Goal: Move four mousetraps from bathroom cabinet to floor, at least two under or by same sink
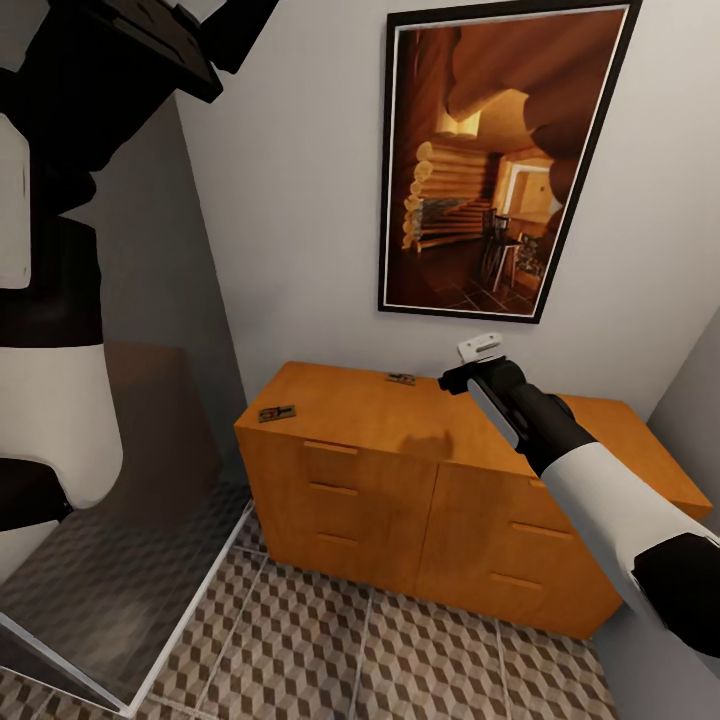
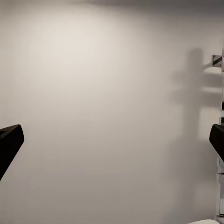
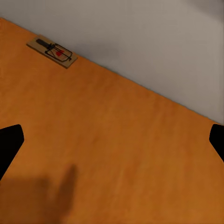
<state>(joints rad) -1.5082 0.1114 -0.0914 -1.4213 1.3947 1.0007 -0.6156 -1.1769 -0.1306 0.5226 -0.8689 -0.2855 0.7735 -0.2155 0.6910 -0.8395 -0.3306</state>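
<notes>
Orange-brown cabinet against the white wall, standing on the cube-patterned bathroom floor. Framed log-cabin picture hanging above. Right arm reaching over the cabinet top, right gripper spread wide and empty above bare wood. Left gripper raised, also spread, facing the wall. Two mousetraps on the top: one near the left front edge, another at the back by the wall.
</notes>
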